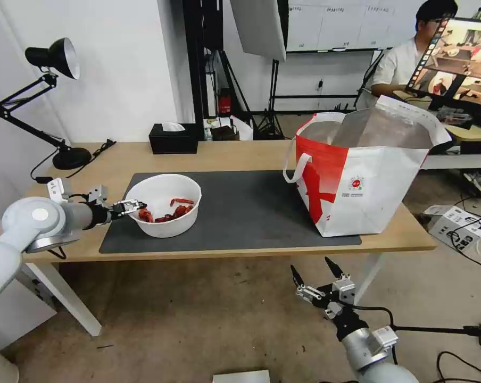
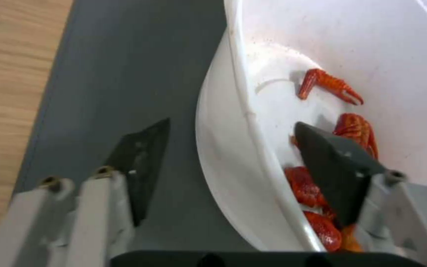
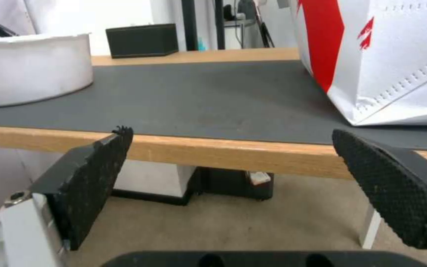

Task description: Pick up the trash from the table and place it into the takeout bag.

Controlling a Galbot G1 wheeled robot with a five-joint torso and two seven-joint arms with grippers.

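Left gripper (image 1: pixel 136 206): parted wide, straddling the near rim of the bowl (image 1: pixel 163 205), one finger (image 2: pixel 334 168) inside among red shells (image 2: pixel 354 128), nothing clamped. Bowl: on grey mat (image 1: pixel 240 213), table (image 1: pixel 230 154). Bag (image 1: pixel 365 170): upright on the mat's right end. Right gripper (image 1: pixel 316 275): spread, empty, below table edge.

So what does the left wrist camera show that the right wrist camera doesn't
Left wrist alone: the left gripper, open, straddling the rim of the white round bowl, one finger inside beside the red shell scraps.
Right wrist alone: the open right gripper below the table edge, and the white-and-red takeout bag.
Both: the bowl and the dark grey mat.
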